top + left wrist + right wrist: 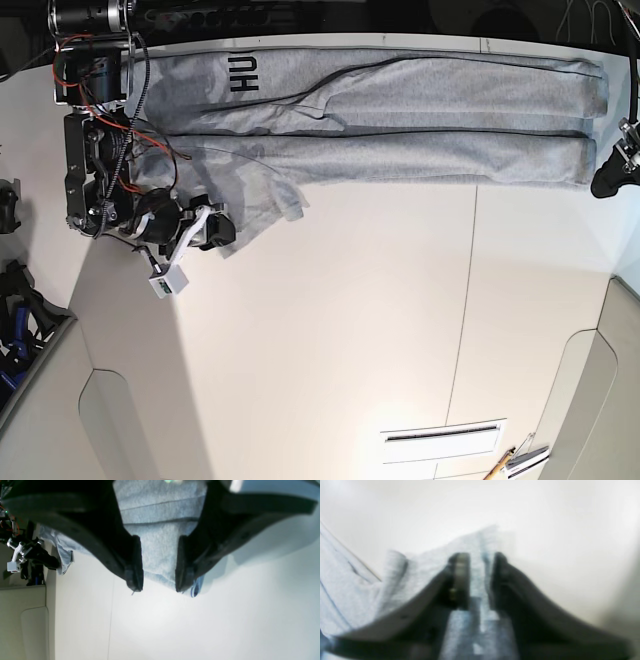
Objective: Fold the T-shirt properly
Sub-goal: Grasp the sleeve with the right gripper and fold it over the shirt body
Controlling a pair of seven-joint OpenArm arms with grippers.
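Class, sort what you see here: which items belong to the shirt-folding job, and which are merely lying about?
Belongs to the job:
T-shirt
left gripper
right gripper

Just lying about:
pencil-like stick at the table's near edge

White tabletop (330,330) with a thin seam, bright glare patch, beige rounded panels at the corners

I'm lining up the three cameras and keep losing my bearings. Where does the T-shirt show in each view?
Left wrist: the T-shirt fills the top centre, its edge between the left pincer's open jaws.
Right wrist: grey cloth at lower left and centre, a fold between the right pincer's jaws; blurred.
Base: a long grey band along the top edge.
Shared landmark: the white table.
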